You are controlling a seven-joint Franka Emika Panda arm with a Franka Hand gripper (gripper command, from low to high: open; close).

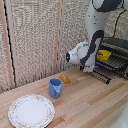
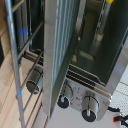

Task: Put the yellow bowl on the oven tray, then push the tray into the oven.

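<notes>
Yellow dish [image 1: 103, 55] sits on baking sheet [image 1: 111, 63] inside oven [image 1: 116, 50]. Grabber [image 1: 93, 69] at sheet's front rim; jaws' state cannot be told. Blue cup [image 1: 55, 88] on counter [image 1: 90, 102].

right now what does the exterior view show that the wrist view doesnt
Only the exterior view shows the white robot arm, the small yellow dish on the dark wire baking sheet, the blue cup, the small orange block, the patterned white plate and most of the wooden table.

Only the wrist view shows the oven's three round control knobs close up; the grabber itself is not in it.

Both show the dark grey and silver toaster oven and its wire bars.
</notes>
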